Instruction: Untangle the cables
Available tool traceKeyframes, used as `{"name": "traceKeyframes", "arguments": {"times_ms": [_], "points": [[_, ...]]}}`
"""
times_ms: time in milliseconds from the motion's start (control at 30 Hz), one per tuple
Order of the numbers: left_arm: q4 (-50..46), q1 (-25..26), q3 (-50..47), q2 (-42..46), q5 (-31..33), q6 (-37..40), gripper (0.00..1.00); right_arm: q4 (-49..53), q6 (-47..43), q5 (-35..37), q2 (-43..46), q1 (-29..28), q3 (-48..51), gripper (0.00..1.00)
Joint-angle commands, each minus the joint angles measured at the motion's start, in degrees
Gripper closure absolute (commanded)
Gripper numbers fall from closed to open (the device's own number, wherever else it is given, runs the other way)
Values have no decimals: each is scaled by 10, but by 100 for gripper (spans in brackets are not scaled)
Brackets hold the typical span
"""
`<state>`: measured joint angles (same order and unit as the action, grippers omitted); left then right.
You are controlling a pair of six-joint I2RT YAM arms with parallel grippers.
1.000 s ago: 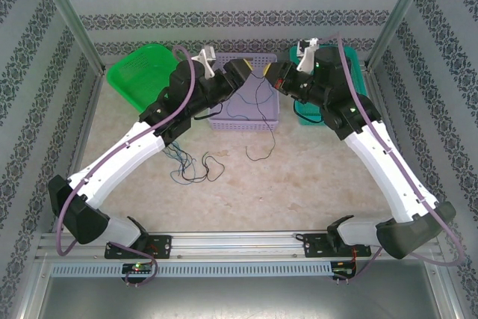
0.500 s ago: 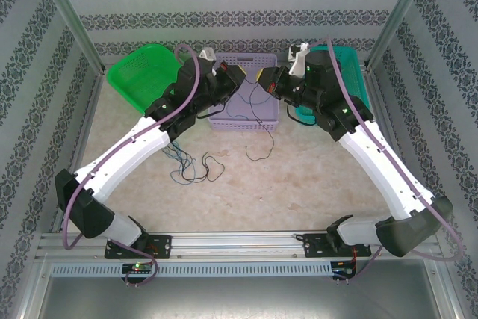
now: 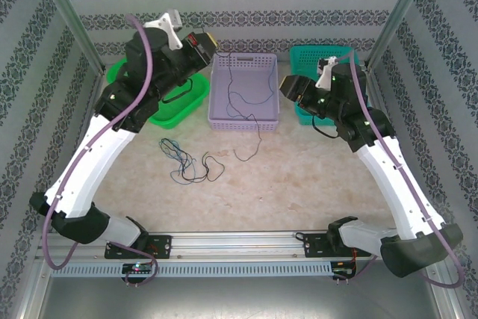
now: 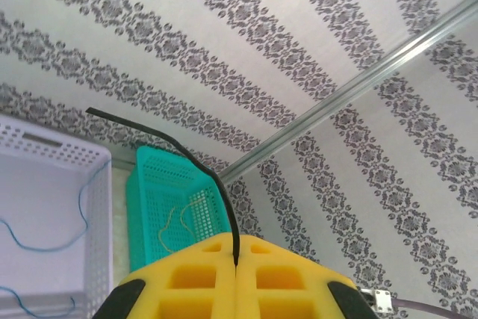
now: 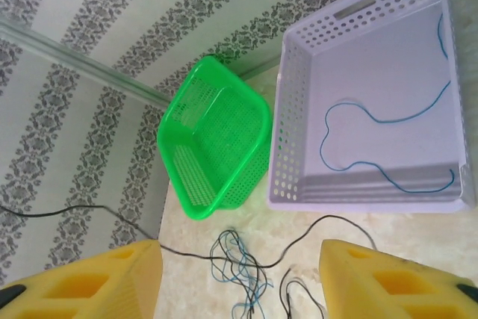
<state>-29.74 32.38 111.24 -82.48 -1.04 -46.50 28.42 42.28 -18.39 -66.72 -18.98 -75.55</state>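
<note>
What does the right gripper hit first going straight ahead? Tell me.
Probably the dark cable hanging from the left gripper, just ahead of the open right gripper; depth is unclear.

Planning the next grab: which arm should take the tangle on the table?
Right. The right gripper is open and empty, facing mostly sideways. The left gripper is raised, shut on a dark cable.

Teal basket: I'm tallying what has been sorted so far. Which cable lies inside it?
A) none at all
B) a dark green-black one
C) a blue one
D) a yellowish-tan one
D: in the left wrist view, a thin yellowish-tan cable lies curled on the floor of the teal basket.
</note>
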Motion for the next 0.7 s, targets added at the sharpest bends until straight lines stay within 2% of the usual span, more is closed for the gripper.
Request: {"name": "traceKeyframes", "arguments": {"times_ms": [0, 133, 267, 333, 433, 533, 667], "points": [[-27, -19, 41, -10, -33, 68, 100, -12, -139, -15, -3, -45, 44, 36], [-35, -43, 81, -27, -59, 76, 100, -76, -300, 31, 2, -128, 147, 33], [-32, -65, 116, -44, -87, 68, 100, -194, -375, 42, -3, -196, 232, 29], [-34, -72, 138, -53, -97, 65, 100, -241, -411, 78, -20, -230, 252, 25], [-33, -81, 152, -59, -106, 59, 100, -246, -413, 127, -83, -243, 234, 24], [-30, -94, 155, -60, -107, 55, 100, -275, -406, 144, -143, -250, 216, 25], [-66, -130, 176, -72, -78, 44, 100, -289, -380, 169, -183, -252, 184, 25]]}}
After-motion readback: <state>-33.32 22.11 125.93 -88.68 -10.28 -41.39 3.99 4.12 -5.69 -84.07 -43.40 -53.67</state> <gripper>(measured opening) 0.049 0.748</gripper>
